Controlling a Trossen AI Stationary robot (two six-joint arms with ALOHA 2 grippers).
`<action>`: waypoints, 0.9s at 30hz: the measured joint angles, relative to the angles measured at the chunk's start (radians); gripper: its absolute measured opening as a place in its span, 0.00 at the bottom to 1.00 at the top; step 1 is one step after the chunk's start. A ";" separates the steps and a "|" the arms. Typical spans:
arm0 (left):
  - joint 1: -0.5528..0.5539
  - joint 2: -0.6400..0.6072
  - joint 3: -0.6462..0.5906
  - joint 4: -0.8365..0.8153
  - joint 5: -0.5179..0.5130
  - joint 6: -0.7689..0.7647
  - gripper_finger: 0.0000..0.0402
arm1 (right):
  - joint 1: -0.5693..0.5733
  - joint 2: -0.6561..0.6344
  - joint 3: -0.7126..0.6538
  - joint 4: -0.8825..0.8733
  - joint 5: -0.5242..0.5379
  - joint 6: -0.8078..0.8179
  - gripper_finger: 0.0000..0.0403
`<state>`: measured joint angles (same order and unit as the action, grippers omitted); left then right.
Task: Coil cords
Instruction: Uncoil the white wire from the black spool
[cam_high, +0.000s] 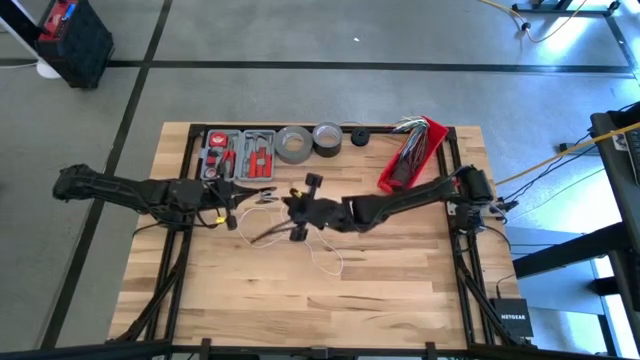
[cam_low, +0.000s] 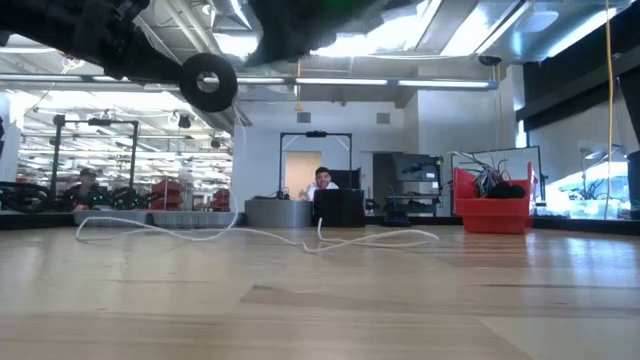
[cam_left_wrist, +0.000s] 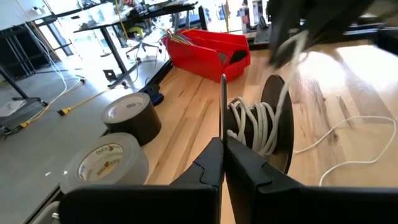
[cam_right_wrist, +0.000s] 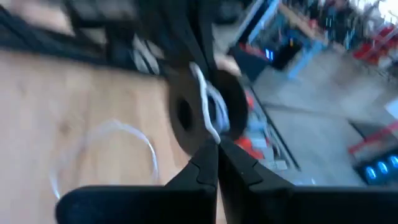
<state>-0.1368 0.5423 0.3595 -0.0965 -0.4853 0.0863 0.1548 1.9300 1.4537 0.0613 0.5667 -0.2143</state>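
We see left pincer (cam_left_wrist: 222, 163) clamped on a spool (cam_left_wrist: 278, 127) wound with white cord (cam_left_wrist: 255, 124); right pincer (cam_right_wrist: 217, 163) pinches cord, slack at 6 o'clock on the table (cam_high: 400, 280)

Along the top edge of the wooden bench (cam_high: 400, 300) sit a grey tool case (cam_high: 240, 155), one grey and one black tape roll (cam_high: 293, 144), a small black disc (cam_high: 359, 137), and a red bin (cam_high: 412, 155) at upper right holding wires.

The counter (cam_high: 400, 290) lies bare along its near side; tape rolls (cam_high: 307, 142), a tool case (cam_high: 238, 154) and a red bin (cam_high: 412, 152) crowd the far edge.
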 joint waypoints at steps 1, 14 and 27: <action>0.000 0.000 0.000 0.000 0.000 -0.002 0.01 | 0.013 0.000 0.000 0.037 -0.001 -0.010 0.01; 0.000 0.001 0.000 0.088 -0.031 -0.080 0.01 | 0.013 0.081 0.000 0.251 -0.307 -0.056 0.01; -0.030 -0.055 0.000 0.101 -0.027 -0.055 0.01 | 0.003 0.111 0.118 -0.212 -0.054 -0.077 0.01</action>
<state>-0.1669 0.4876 0.3595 0.0041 -0.5123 0.0317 0.1581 2.0411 1.5715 -0.1511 0.5131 -0.2916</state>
